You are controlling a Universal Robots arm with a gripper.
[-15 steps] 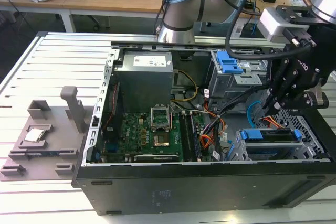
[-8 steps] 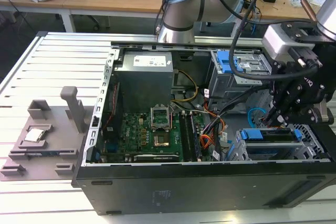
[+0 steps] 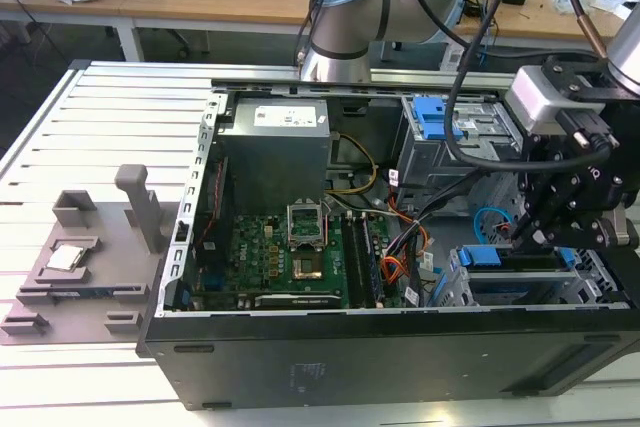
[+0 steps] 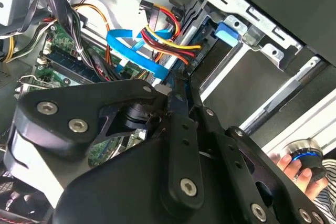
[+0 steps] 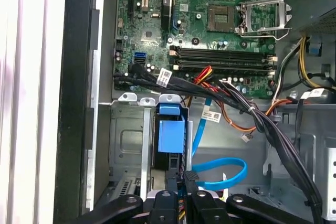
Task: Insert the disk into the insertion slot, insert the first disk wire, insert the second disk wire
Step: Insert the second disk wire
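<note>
The gripper (image 3: 527,237) hangs inside the open computer case (image 3: 330,347) at the exterior view's right, just above the insertion slot (image 3: 540,287), a perforated silver cage. The blue edge of the disk (image 3: 483,256) shows at the cage's top, so the disk sits in the slot. The fingers are pinched nearly shut. The green motherboard (image 3: 290,262) lies well apart, toward the exterior view's left.

In the second wrist view the black fingers (image 4: 181,129) run close together toward a bundle of red, yellow and black wires (image 4: 168,40) and a flat blue cable (image 4: 134,51); a person's hand (image 4: 296,169) rests on a knob outside the case.

In the first wrist view the gripper (image 5: 188,179) sits beside the blue cable (image 5: 220,174), with the disk's blue carrier (image 5: 171,135) seated in the cage (image 5: 126,140).
</note>
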